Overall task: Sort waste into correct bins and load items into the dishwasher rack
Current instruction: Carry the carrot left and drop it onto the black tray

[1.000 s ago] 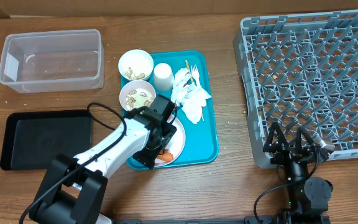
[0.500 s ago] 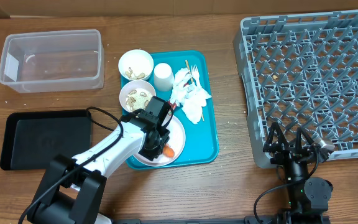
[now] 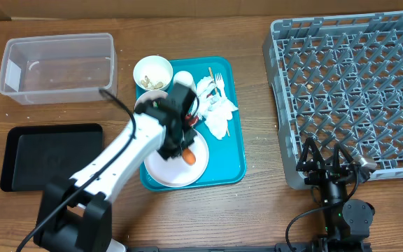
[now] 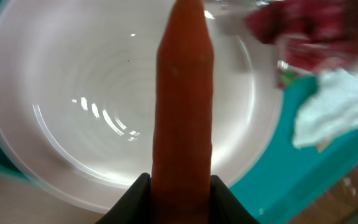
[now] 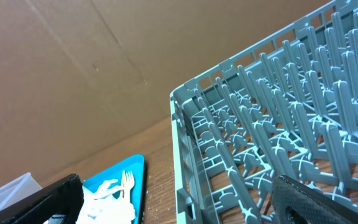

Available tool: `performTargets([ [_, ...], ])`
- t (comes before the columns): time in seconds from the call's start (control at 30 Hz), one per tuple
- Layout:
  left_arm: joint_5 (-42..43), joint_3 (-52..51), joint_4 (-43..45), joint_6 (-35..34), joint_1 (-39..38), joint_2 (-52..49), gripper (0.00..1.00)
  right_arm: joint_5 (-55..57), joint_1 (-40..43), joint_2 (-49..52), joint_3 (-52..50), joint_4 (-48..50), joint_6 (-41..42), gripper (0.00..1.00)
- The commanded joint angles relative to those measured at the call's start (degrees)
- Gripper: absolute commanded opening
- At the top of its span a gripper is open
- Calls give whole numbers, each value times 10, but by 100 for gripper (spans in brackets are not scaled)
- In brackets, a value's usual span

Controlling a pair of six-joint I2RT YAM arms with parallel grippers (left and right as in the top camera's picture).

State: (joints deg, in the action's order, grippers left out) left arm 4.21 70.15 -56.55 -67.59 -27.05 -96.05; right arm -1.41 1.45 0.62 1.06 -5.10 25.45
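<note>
My left gripper is shut on the orange carrot, which hangs just above the white plate on the teal tray. In the left wrist view the carrot stands between my two dark fingers, over the plate, with a red wrapper and a white napkin to the right. Crumpled napkins, a white fork and a thin stick lie at the tray's far right. My right gripper stands open at the near edge of the grey dishwasher rack.
A bowl of beige scraps sits at the tray's far left; my left arm covers most of a second bowl and a small white cup. A clear tub stands far left. A black tray lies near left.
My left gripper has shut on the carrot and lifted it off the plate, the arm rising and swinging slightly toward the far side. The right arm has not moved.
</note>
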Motion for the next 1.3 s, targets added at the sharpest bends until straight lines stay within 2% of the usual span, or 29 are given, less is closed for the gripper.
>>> performTargets([
  [0.0, -2, 148, -75, 129, 43, 6, 11, 5, 2, -5, -6, 4, -3, 100],
  [0.07, -12, 229, -99, 183, 106, 6, 11, 5, 2, -5, -6, 4, -3, 100],
  [0.1, -14, 264, -95, 189, 154, 6, 13, 5, 2, -5, -6, 4, -3, 100],
  [0.23, 17, 286, -25, 178, 298, 3, 12, 5, 2, -5, -6, 4, -3, 100],
  [0.33, 10, 286, -25, 165, 381, -7, 12, 5, 2, -5, -6, 4, -3, 100],
  [0.5, 1, 285, -189, 162, 524, -9, 13, 5, 2, -5, -6, 4, -3, 100],
  [0.67, -36, 226, -261, 161, 576, -10, 13, 5, 2, -5, -6, 4, -3, 100],
  [0.73, -38, 156, -229, 148, 586, -10, 16, 5, 2, -5, -6, 4, -3, 100],
  [0.8, -39, 64, -130, 148, 592, -10, 17, 5, 2, -5, -6, 4, -3, 100],
  [0.87, -45, 12, -67, 148, 593, -10, 18, 5, 2, -5, -6, 4, -3, 100],
  [0.9, -45, -18, -38, 134, 594, -10, 20, 5, 2, -5, -6, 4, -3, 100],
  [0.97, -46, -38, -22, 114, 594, -10, 39, 5, 2, -5, -6, 4, -3, 100],
  [1.03, -47, -44, -14, 112, 594, -10, 73, 5, 2, -5, -6, 4, -3, 100],
  [1.07, -47, -43, -11, 112, 594, -10, 82, 5, 2, -5, -6, 4, -3, 100],
  [1.13, -46, -38, -11, 120, 594, -10, 85, 5, 2, -5, -6, 4, -3, 100],
  [1.27, 8, 27, -61, 206, 589, -7, 87, 5, 2, -5, -6, 4, -3, 100],
])
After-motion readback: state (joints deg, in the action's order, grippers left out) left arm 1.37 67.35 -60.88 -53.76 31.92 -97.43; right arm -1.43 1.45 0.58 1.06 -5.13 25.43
